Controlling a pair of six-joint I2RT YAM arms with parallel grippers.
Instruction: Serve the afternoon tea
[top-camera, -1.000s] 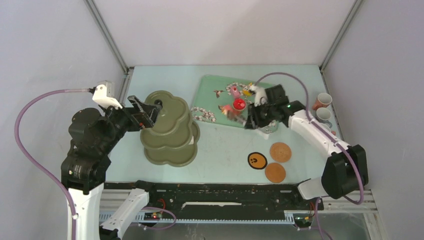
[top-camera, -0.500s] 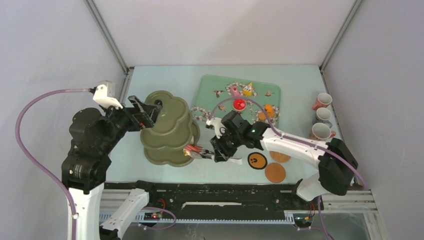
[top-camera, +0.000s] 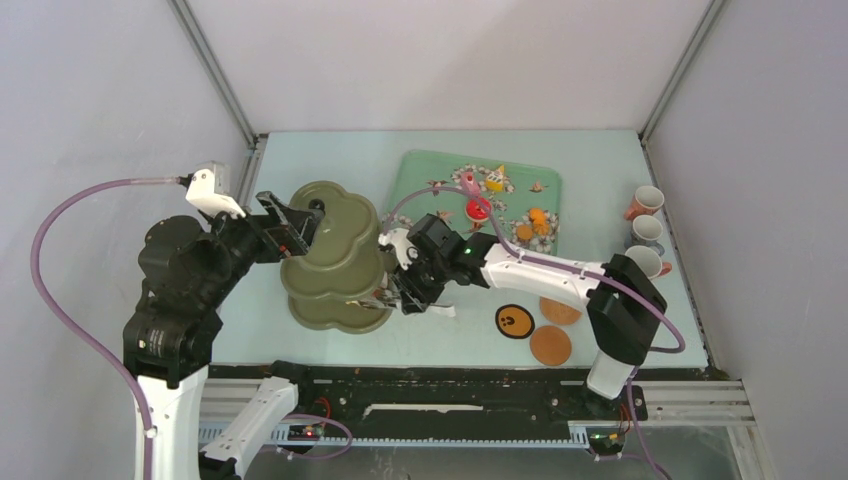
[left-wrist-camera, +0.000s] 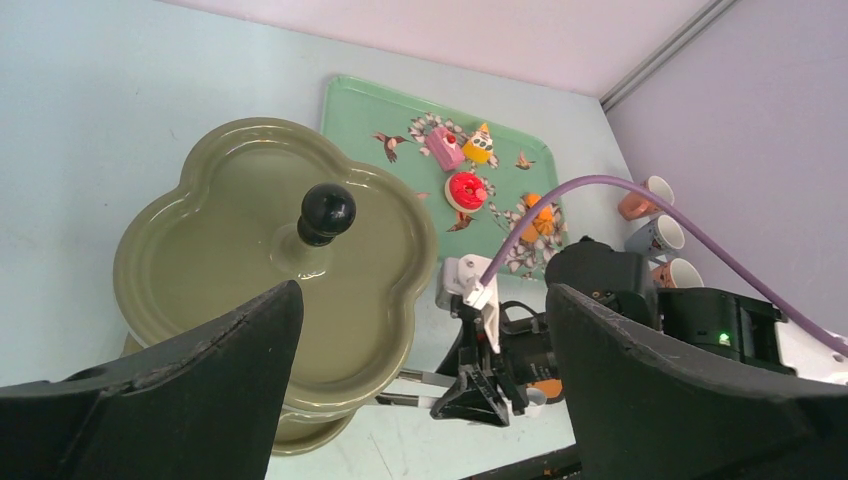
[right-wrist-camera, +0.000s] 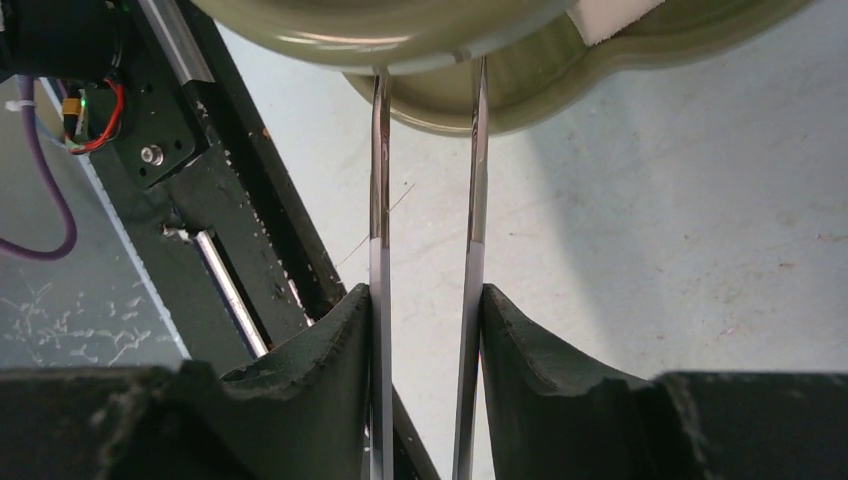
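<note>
**Tongs at the stand's rim, pastries on the tray**

A pair of thin metal tongs (right-wrist-camera: 472, 200) is clamped between the fingers of the right gripper (right-wrist-camera: 425, 312), with the two blades pressed close together but not touching. The blade tips are passed under the rim of one tier of the olive-green three-tier scalloped stand (top-camera: 340, 215) at its near right side. The tips are hidden there, so it cannot be told whether anything is pinched between them.

The fingers of the left gripper (left-wrist-camera: 422, 295) are spread wide and nothing is held. The gripper is poised over the stand's left side, and the stand's round black knob (left-wrist-camera: 326, 210) is seen between the fingers.

Just right of the stand and further back lies a mint-green floral tray (top-camera: 425, 165). Four small toy pastries rest on it: pink (top-camera: 468, 182), yellow (top-camera: 494, 181), red (top-camera: 478, 209) and orange (top-camera: 537, 218).

Well to the right of the stand, three small patterned cups (top-camera: 648, 232) are lined up. Between the stand and the cups, toward the front, three round coasters are laid: one black with a yellow face (top-camera: 514, 320) and two brown (top-camera: 550, 345).
</note>
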